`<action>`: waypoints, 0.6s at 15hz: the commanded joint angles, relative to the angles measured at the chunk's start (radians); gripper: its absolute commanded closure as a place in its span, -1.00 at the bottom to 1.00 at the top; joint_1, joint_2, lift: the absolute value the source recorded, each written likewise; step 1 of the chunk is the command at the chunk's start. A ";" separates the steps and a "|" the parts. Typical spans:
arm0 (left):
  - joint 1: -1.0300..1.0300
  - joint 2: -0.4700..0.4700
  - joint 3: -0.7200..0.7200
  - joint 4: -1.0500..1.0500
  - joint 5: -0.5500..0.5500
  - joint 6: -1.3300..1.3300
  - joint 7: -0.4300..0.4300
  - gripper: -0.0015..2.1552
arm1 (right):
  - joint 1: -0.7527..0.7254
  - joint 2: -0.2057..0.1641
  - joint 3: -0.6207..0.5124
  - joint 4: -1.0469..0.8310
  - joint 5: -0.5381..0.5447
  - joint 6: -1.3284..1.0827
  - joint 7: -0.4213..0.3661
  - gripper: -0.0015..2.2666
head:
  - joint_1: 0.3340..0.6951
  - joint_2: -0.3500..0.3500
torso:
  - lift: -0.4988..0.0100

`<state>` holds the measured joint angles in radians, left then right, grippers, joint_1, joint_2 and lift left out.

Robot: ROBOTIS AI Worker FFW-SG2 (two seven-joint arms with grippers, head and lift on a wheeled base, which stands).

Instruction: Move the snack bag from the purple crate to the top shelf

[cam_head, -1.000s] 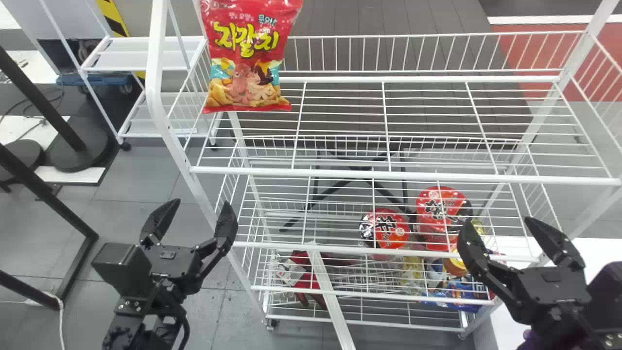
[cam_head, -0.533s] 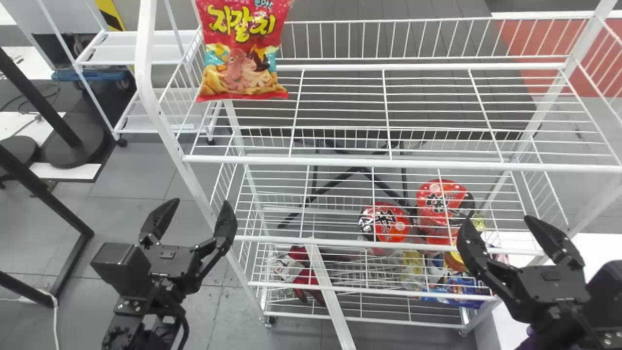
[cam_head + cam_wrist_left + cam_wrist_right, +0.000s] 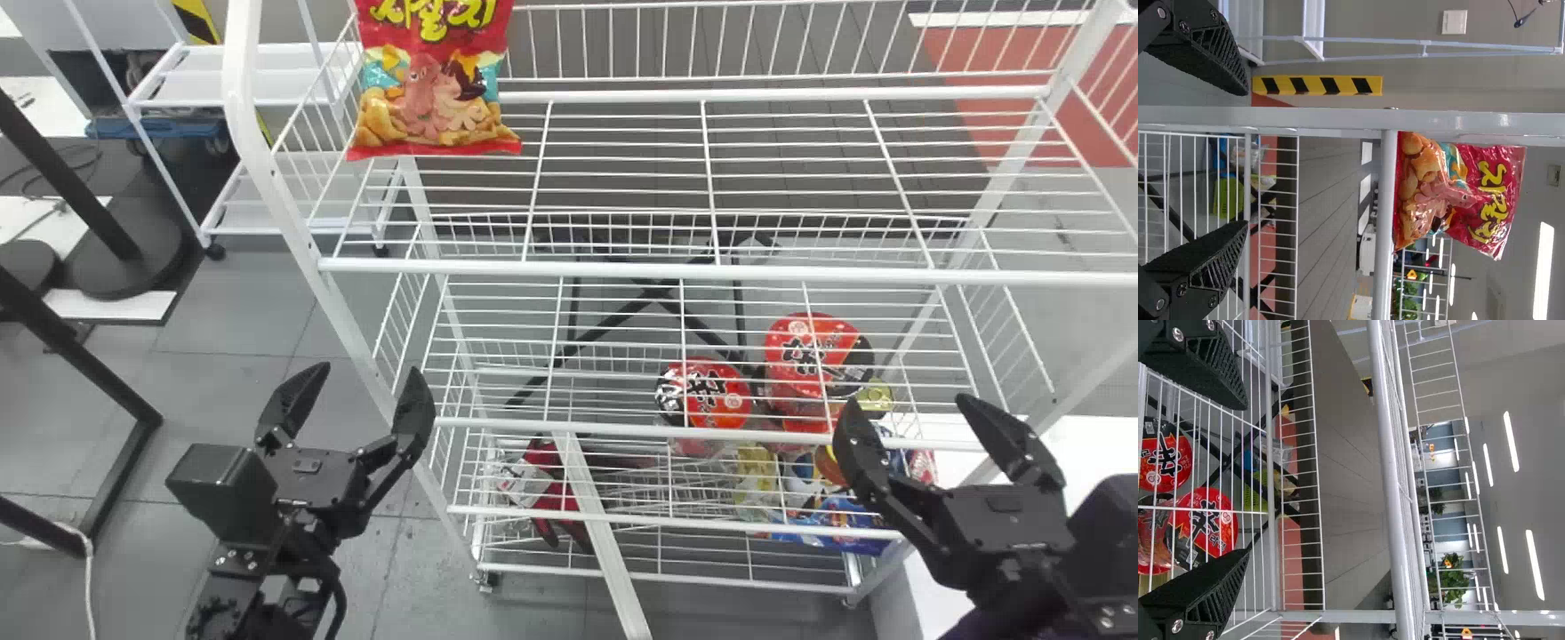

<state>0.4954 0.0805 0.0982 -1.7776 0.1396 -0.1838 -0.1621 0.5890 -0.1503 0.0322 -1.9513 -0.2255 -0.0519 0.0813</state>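
Fingers gape wide, empty, on left gripper and right gripper; upper left, top shelf holds the red snack bag, upright.

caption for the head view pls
Red snack bag upright on wire top shelf, left gripper and right gripper open

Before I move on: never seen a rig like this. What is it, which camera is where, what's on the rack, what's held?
A two-armed black robot facing a white wire rack. The head view looks down from its head; each wrist view comes from one arm, turned sideways. The left tool and right tool are open, holding nothing. A red printed plastic snack bag stands at the left end of the top shelf; two round red-topped packages sit lower down.
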 commanded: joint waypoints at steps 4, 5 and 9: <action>0.000 0.001 0.000 0.003 0.000 -0.004 -0.002 -0.88 | 0.003 0.000 0.000 -0.003 0.000 0.002 0.000 -0.98 | 1.00 0.22 | 0.16; 0.000 0.001 0.000 0.006 -0.002 -0.004 -0.004 -0.88 | 0.003 0.000 0.000 -0.003 0.002 0.002 0.000 -0.98 | 1.00 0.22 | 0.15; 0.000 0.001 -0.002 0.010 -0.002 -0.004 -0.004 -0.88 | 0.003 -0.002 0.000 -0.001 0.008 0.008 0.000 -0.98 | 1.00 0.22 | 0.08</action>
<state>0.4955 0.0818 0.0967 -1.7688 0.1381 -0.1878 -0.1667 0.5921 -0.1514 0.0320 -1.9533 -0.2195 -0.0450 0.0813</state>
